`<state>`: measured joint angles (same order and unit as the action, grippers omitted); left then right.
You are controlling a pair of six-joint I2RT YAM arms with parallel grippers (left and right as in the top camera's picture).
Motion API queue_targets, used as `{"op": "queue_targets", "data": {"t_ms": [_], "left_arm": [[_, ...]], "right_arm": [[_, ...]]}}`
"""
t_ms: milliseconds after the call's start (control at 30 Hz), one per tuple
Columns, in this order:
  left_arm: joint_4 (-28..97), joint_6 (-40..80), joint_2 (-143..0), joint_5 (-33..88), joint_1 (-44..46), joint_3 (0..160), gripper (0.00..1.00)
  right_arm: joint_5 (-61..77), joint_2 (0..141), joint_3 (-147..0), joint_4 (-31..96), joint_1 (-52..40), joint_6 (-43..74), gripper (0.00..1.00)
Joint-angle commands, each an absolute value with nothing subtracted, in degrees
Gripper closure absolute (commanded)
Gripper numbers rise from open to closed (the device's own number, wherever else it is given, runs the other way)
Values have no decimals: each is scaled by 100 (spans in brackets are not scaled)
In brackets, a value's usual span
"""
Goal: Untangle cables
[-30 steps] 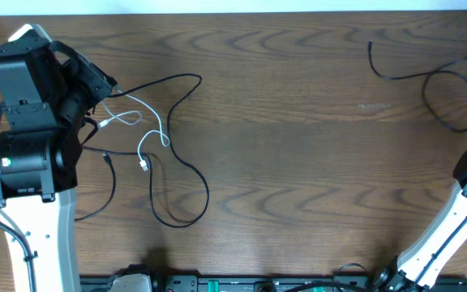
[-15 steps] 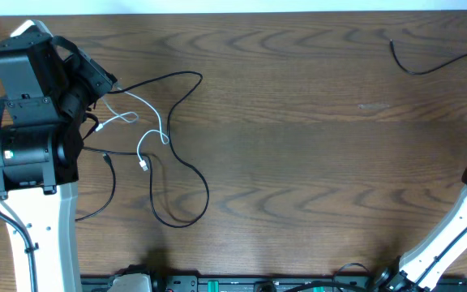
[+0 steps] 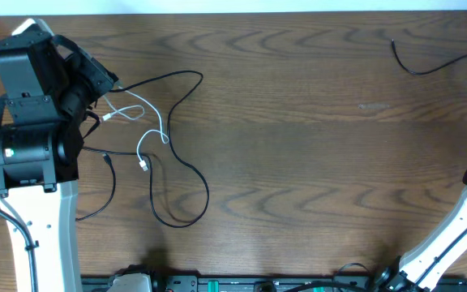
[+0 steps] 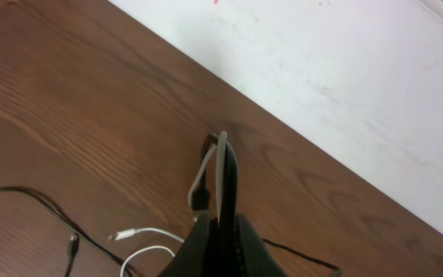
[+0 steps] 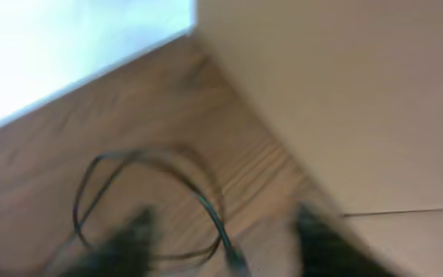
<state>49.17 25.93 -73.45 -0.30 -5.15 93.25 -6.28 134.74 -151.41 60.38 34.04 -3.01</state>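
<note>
A: Item 1, cables [image 3: 164,138]?
B: Knot near tabletop [image 3: 298,122] left edge. White cord [image 3: 148,109] looped thru black ones. No change vs. 1 s ago.
A: Item 2?
B: Lone black cord [image 3: 428,66], far right corner. It was a big loop a sec ago. Now only a short stretch shows overhead, rest gone past the right edge.
A: L fingers [image 4: 223,169]?
B: Shut tight, by the knot. Grey strip at the tip, can't tell if a cord is pinched.
A: R fingers [image 5: 141,235]?
B: Blurred, but look parted w/ nothing gripped. Black cord lies just ahead. R arm [image 3: 460,227] has pulled back to the right edge.
A: Meaning?
B: Prob. one cord freed & set aside. White/black knot still to do.
</note>
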Motion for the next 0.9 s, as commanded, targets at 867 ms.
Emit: {"op": "queue_targets", "data": {"t_ms": [867], "left_arm": [[5046, 2661, -8125, 108, 569, 9393, 92]], "right_arm": [[1153, 13419, -12438, 5203, 1514, -1343, 20]]}}
